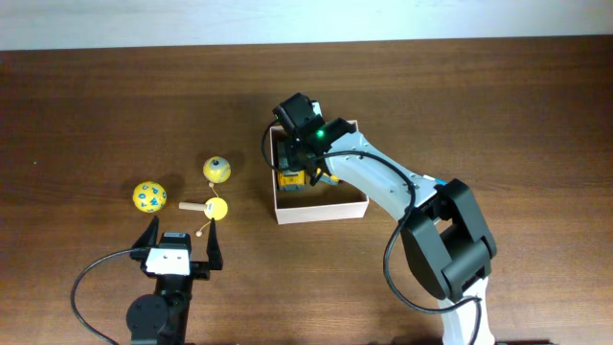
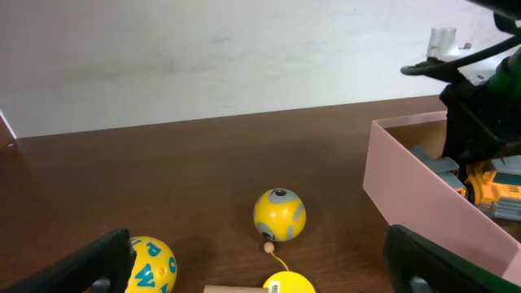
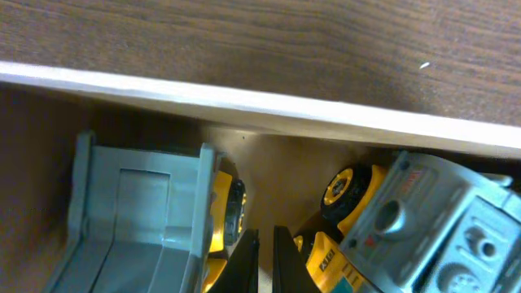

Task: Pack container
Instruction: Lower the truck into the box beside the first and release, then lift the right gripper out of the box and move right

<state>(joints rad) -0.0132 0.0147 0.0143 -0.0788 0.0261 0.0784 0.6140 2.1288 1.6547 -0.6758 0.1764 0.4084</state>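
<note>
Well, the dark wooden tabletop (image 1: pixel 86 105) carries a few loose toys at 9 o'clock from the container (image 1: pixel 321 212), well apart from it. There is a yellow ball with blue letters (image 1: pixel 148 196), a yellow ball with a grey eye (image 1: pixel 217 170), and a flat yellow rattle drum with a short wooden handle (image 1: pixel 193 205). A thin string shows by the drum.

The container sits a little right of the tabletop's middle, pale pink outside and tan-brown inside. Its left half is crowded. From the right wrist view, a grey tipper bed (image 3: pixel 134 203) with a yellow wheel lies at 9 o'clock, and a grey-and-yellow toy vehicle (image 3: pixel 431 220) at 3 o'clock.

The right tool (image 3: pixel 265 260) is down inside the container between those two toys. Its fingers are drawn together to a thin slit, and I see nothing held between them. I cannot tell whether they touch either toy.

The left tool (image 1: pixel 184 240) hangs at 6 o'clock from the loose toys, near the tabletop's front edge. Its fingers are spread wide and it holds nothing.
</note>
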